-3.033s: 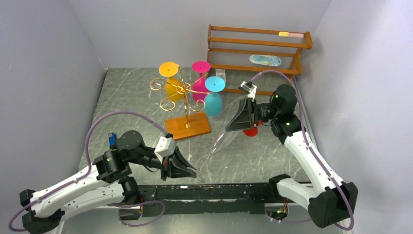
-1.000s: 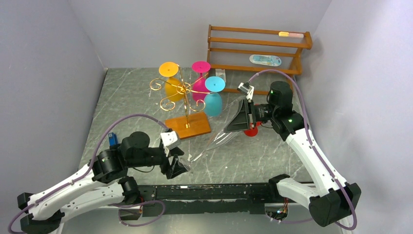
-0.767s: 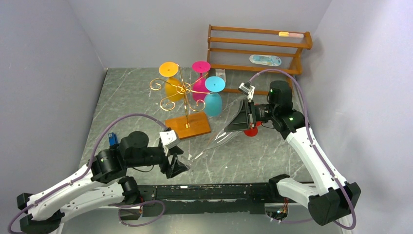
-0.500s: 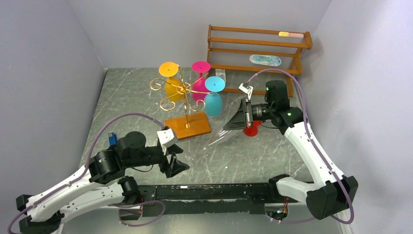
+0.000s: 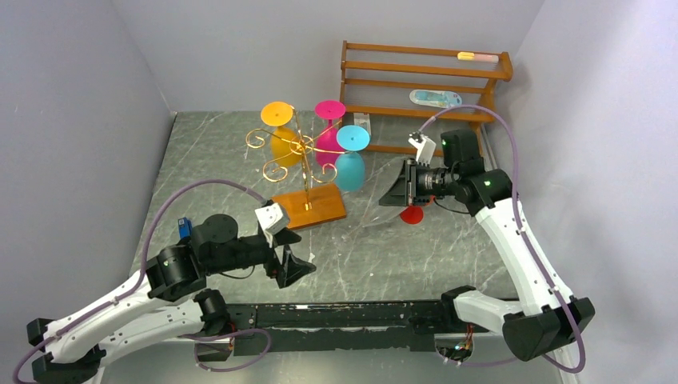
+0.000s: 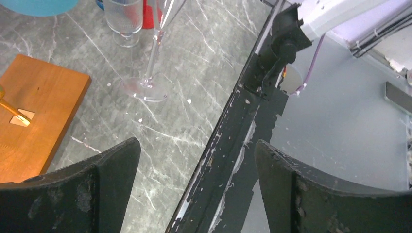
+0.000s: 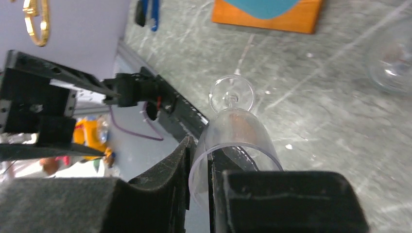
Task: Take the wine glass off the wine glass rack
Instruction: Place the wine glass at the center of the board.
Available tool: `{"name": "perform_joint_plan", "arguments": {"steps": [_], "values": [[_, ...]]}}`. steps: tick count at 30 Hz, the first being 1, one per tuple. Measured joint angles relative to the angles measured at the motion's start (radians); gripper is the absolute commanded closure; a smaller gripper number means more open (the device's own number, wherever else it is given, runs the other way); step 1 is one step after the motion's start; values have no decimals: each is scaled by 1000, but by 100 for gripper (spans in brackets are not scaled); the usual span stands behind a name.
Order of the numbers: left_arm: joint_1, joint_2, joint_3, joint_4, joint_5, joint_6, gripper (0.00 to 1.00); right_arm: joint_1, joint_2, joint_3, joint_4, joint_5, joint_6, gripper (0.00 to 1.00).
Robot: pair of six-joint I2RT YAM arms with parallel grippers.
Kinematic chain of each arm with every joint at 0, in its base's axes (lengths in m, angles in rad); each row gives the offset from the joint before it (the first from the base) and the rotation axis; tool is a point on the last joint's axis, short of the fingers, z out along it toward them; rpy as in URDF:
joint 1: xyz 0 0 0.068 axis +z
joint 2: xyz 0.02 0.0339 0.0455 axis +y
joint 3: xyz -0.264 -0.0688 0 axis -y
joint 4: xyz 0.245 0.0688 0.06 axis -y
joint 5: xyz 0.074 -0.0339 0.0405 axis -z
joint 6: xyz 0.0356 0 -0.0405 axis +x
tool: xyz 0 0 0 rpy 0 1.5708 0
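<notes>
Left wrist view: the left end effector point(image 6: 195, 145) stands wide, empty, over the near edge of the grey surface point(image 6: 194, 58). Beyond, the clear wine glass point(image 7: 235, 141) — round foot in the air above the surface — has its thin, smooth rim pinched by the right end effector point(image 7: 200, 165). Best set it upright, foot flat, before letting go; slick glass slips. Farther left stands the gold wire wine glass rack point(image 5: 307, 206) — apart from it.

Legible text: none in any view.
The flat packet point(image 5: 436, 98) on the wooden shelf point(image 5: 424, 70) carries blue print, too small and blurred to read.
</notes>
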Motion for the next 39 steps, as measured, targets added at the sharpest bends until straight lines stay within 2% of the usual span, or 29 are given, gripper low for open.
{"name": "perform_joint_plan", "arguments": {"steps": [10, 15, 20, 27, 39], "values": [[1, 31, 0, 65, -78, -77, 4, 0, -45, 19, -145, 354, -30, 100], [1, 43, 0, 74, -116, -100, 4, 0, -51, 19, -174, 536, -29, 100], [1, 42, 0, 73, -141, -111, 4, 0, -64, 17, -179, 655, -25, 100], [1, 9, 0, 72, -195, -138, 4, 0, -66, -24, -169, 773, -8, 100], [1, -20, 15, 69, -232, -171, 3, 0, -37, -92, -128, 852, -5, 100]]}}
